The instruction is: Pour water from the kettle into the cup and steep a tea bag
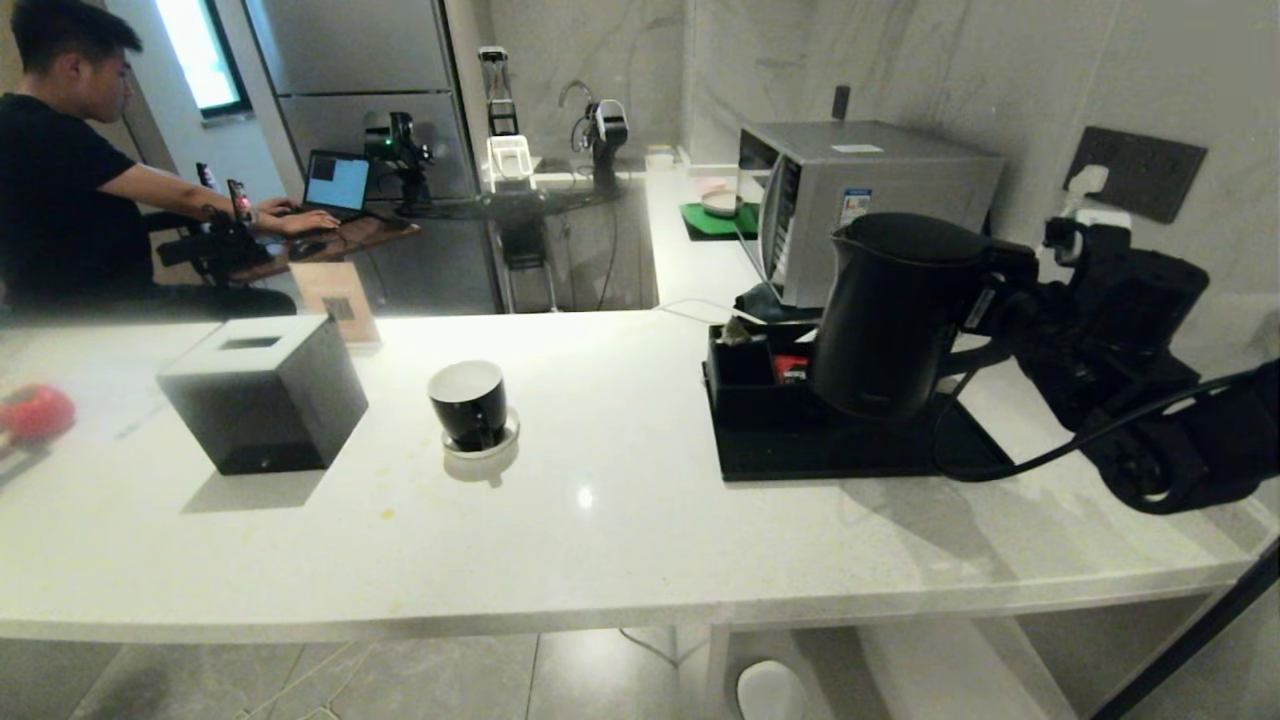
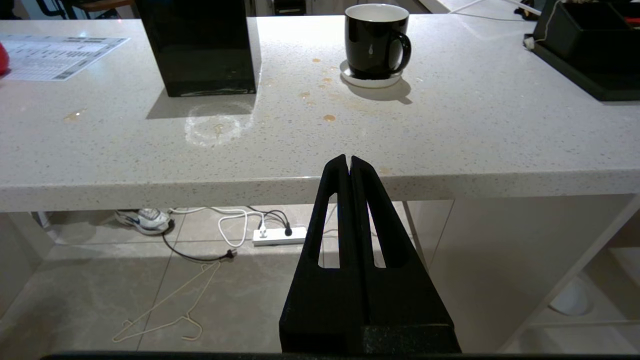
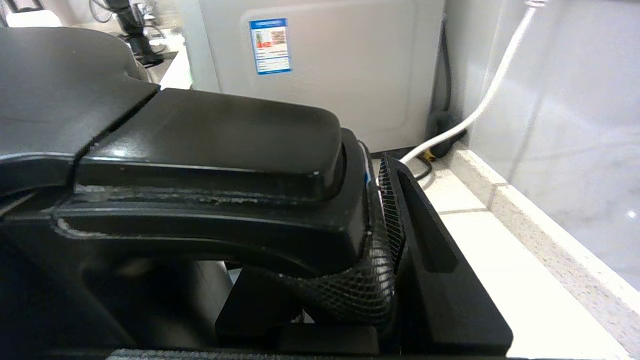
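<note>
Right pincer (image 1: 1005,285) clamping matte black kettle (image 1: 890,310) handle

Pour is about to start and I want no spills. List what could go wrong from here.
1. The right gripper grips the kettle only at its handle; tilted, the tall body might slip or swing.
2. The cup is small, sits on a loose saucer and stands well left of the kettle, so the stream could miss or nudge it.
3. A cable trails beside the tray and may snag the arm.
</note>
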